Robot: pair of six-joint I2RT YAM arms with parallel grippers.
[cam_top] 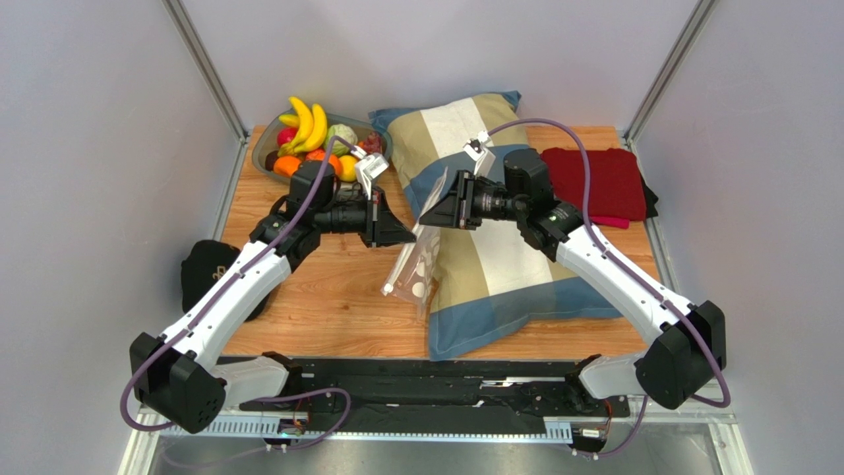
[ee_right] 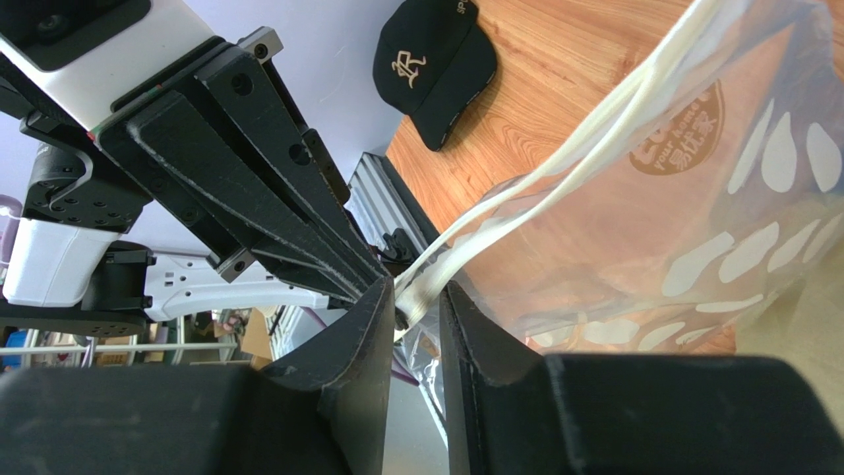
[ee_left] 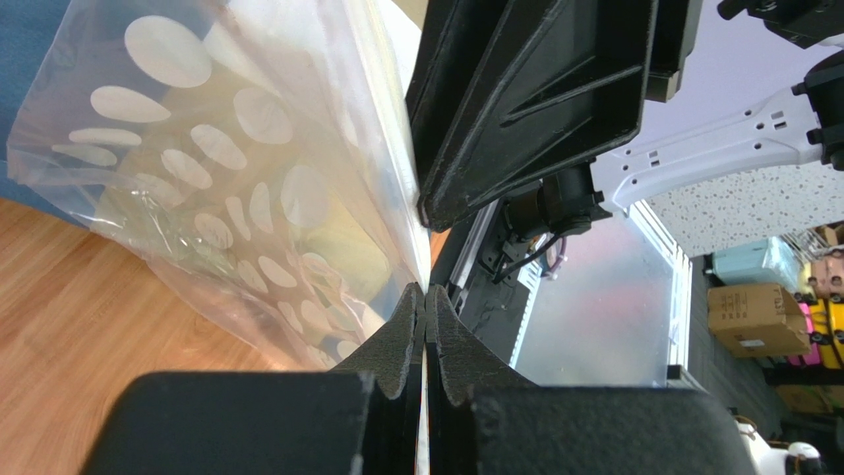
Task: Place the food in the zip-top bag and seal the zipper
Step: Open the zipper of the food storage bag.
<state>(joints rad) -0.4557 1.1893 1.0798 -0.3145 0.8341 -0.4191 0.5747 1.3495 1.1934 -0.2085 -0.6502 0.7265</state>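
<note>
The clear zip-top bag (cam_top: 418, 272) with white dots hangs between my two grippers over the pillow's left edge. My left gripper (cam_top: 409, 235) is shut on the bag's mouth edge, and its jaws (ee_left: 426, 292) pinch a thin white strip. My right gripper (cam_top: 425, 216) faces it tip to tip, and its jaws (ee_right: 416, 297) are closing on the white zipper (ee_right: 555, 168), which runs in two parted strips. The bag (ee_left: 228, 178) looks empty, as it also does in the right wrist view (ee_right: 693, 198). The food (cam_top: 315, 134), bananas, oranges, cabbage and others, lies in a grey bowl (cam_top: 265, 148) at the back left.
A large striped pillow (cam_top: 495, 257) covers the table's middle. A folded red cloth (cam_top: 594, 183) lies at the back right. A black cap (cam_top: 203, 272) sits at the table's left edge and also shows in the right wrist view (ee_right: 436, 64). Grey walls enclose the table.
</note>
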